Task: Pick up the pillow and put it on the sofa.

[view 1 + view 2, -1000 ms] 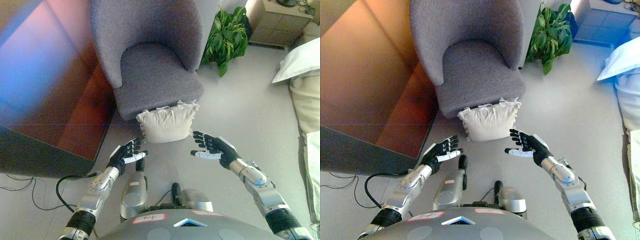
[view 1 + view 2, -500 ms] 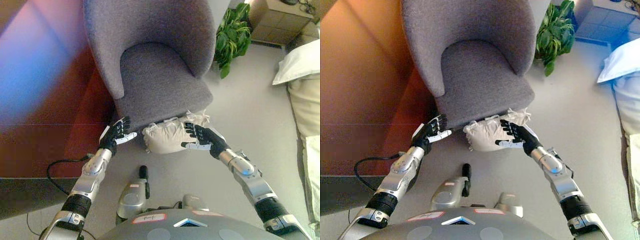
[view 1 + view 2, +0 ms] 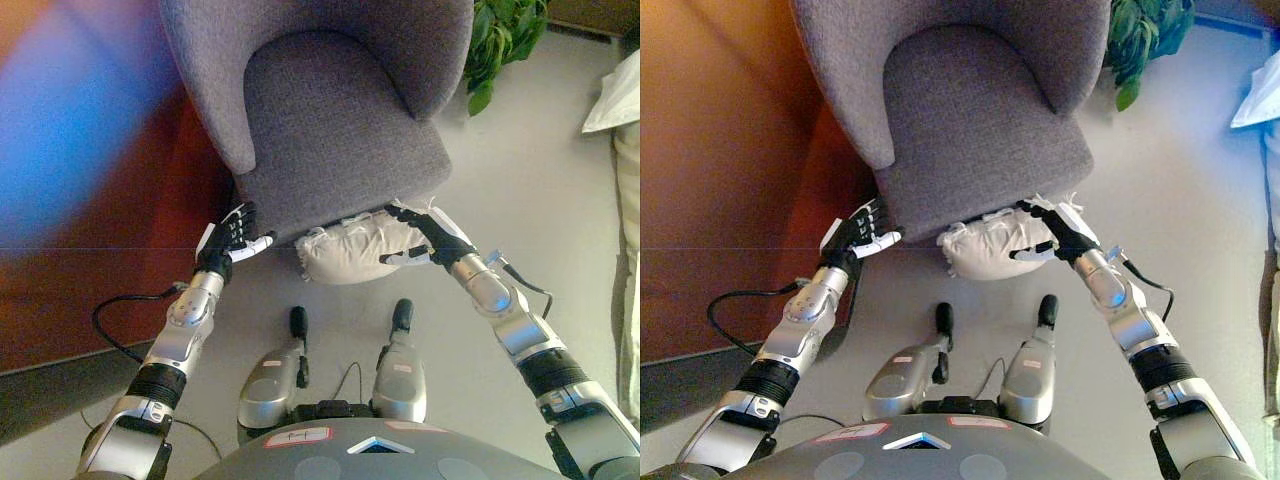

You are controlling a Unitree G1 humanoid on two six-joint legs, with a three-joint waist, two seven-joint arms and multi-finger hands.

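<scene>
The cream pillow (image 3: 345,256) lies on the floor, pressed against the front of the grey armchair (image 3: 340,120). My right hand (image 3: 424,238) rests on the pillow's right end. Its fingers are spread along the top edge and its white-tipped thumb sits lower on the pillow's face, so the hand is open. My left hand (image 3: 862,230) is open with straight fingers beside the chair's front left corner. It is a short gap left of the pillow and does not touch it.
A dark red-brown wooden panel (image 3: 720,150) runs along the left, close to the chair. A green plant (image 3: 505,35) stands at the back right. White bedding (image 3: 618,95) shows at the right edge. Grey floor lies open to the right of the chair.
The view has shifted closer to the chair. My right hand has reached forward onto the pillow's right end. My left hand stays by the chair's front left corner.
</scene>
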